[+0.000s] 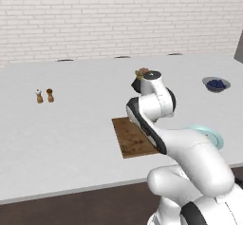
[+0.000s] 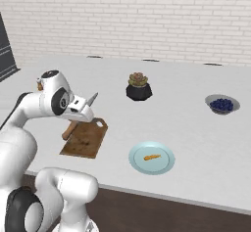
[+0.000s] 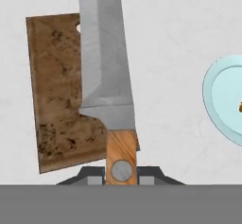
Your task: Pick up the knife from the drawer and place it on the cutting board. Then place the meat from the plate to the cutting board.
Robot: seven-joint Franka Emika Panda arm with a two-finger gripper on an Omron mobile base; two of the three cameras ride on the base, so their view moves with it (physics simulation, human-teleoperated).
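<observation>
Surveying each view in turn, findings as follows.

Writing or labels: none legible on any item in the three views.

Left base view, arm: rises from the lower right, elbow folded, wrist turned down over the cutting board (image 1: 130,136); the hand hides behind the white links, so jaw state cannot be read here.
Left base view, counter (image 1: 71,124): white top; salt and pepper shakers (image 1: 44,96) stand side by side at left, well apart from the board; bowl of dark berries (image 1: 216,84) at far right; pale blue plate (image 1: 214,135) just shows behind the arm's forearm.

Right base view, arm: rises from the lower left, forearm reaching across, gripper (image 2: 73,121) pointing down above the board's near-left part.
Right base view, knife (image 2: 78,116): held tilted, silver tip up and toward the wall, wooden handle low over the board.
Right base view, other items: potted succulent (image 2: 138,86) in a black pot beyond the board; plate to the board's right with a small orange piece of meat (image 2: 151,157) on it; berry bowl far right.

Hand view, pincer: finger tips (image 3: 94,176) clamped on the orange-brown handle, either side of it.
Hand view, knife: blade runs away from the camera along the board's edge, overlapping it; whether it touches the board cannot be told.
Hand view, plate: at the right edge, apart from the board.
</observation>
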